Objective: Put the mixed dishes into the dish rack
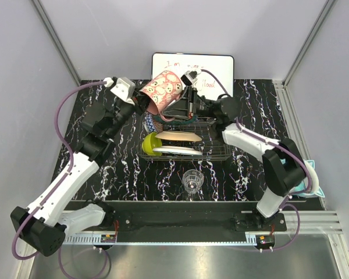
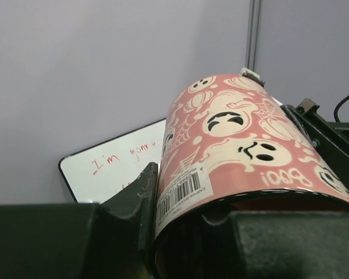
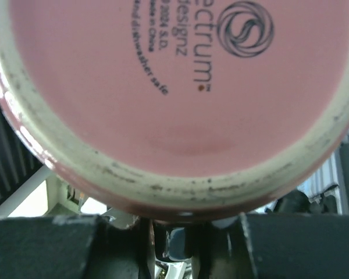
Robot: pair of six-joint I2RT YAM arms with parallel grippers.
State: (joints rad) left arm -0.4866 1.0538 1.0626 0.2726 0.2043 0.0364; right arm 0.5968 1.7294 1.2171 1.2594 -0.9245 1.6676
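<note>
We hold the pink mug (image 1: 163,90) above the far edge of the dish rack (image 1: 216,154), left gripper (image 1: 141,106) opening to let go of its rim. Its base faces the right gripper (image 3: 171,235); whether those jaws grip, we cannot tell.

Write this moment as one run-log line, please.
Mug: in air over rack | Left gripper: opening to release mug rim | Right gripper: at mug base, grip unclear | Glass: on table, outside rack
</note>
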